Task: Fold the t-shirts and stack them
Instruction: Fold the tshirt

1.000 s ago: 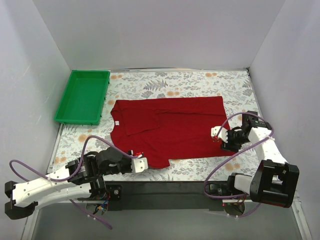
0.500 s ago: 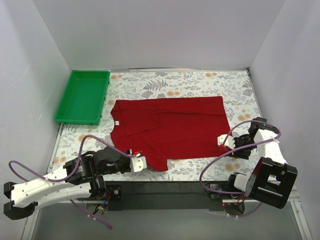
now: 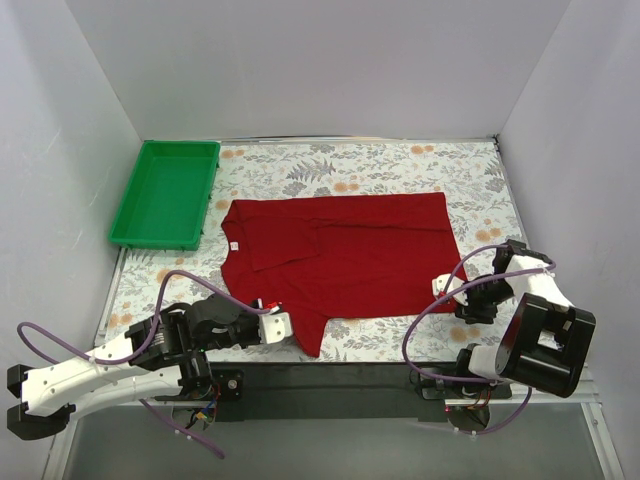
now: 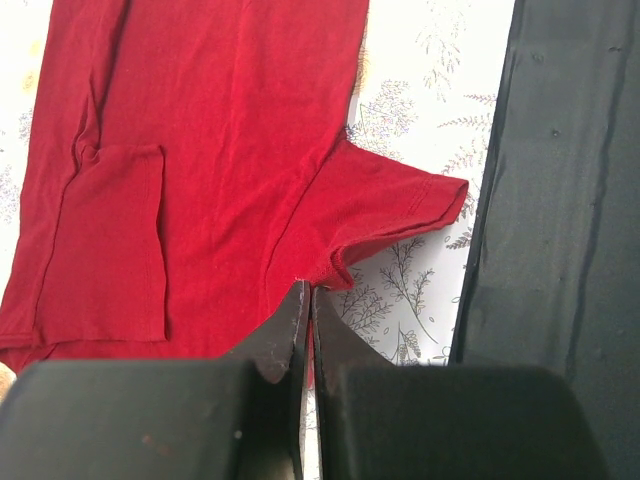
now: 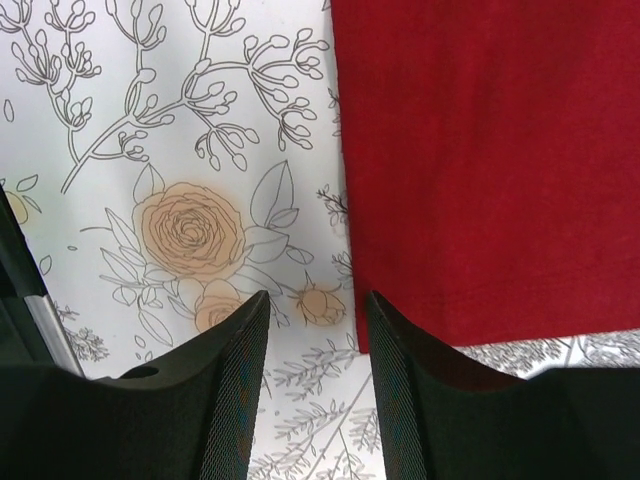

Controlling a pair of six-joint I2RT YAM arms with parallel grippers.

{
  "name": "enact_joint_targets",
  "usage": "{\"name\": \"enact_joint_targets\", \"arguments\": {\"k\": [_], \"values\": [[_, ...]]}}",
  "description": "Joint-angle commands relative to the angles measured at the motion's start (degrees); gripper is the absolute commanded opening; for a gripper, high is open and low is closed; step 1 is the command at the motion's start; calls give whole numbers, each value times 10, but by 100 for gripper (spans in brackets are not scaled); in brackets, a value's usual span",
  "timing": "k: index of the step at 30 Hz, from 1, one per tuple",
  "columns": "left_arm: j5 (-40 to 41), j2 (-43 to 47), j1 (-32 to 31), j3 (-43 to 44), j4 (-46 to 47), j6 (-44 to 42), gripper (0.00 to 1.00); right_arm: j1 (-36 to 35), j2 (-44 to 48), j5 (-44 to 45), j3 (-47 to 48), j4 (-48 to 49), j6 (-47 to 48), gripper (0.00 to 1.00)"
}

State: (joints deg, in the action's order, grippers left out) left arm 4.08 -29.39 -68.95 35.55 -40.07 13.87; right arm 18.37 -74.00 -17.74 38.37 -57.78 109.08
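The dark red t-shirt lies spread flat on the floral table, its small white neck label at the left. My left gripper sits at the shirt's near left edge. In the left wrist view it is shut on a thin strip of the red cloth, beside the sleeve. My right gripper hovers just off the shirt's near right corner. Seen from the right wrist it is open, with bare tablecloth between the fingers and the shirt's edge beside the right finger.
A green tray stands at the back left of the table. A black strip runs along the near edge, close to the pinched sleeve. White walls close in the table on three sides.
The right gripper has drawn back off the shirt's right edge toward the near right and narrowed a little. The left gripper has held its place, while the sleeve has shifted slightly nearer, the cloth coming to a point.
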Motion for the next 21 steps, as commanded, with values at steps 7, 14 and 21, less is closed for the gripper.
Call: {"name": "enact_joint_targets", "arguments": {"k": [7,14,21], "values": [[5,-6,3,6,1,5,0,3,-33,10,-27,77,-18,40],[6,5,3,4,9,12,0,3,-37,-5,-45,114,-37,27],[8,12,2,-1,11,23,0,3,-30,-12,-65,137,-54,6]]}}
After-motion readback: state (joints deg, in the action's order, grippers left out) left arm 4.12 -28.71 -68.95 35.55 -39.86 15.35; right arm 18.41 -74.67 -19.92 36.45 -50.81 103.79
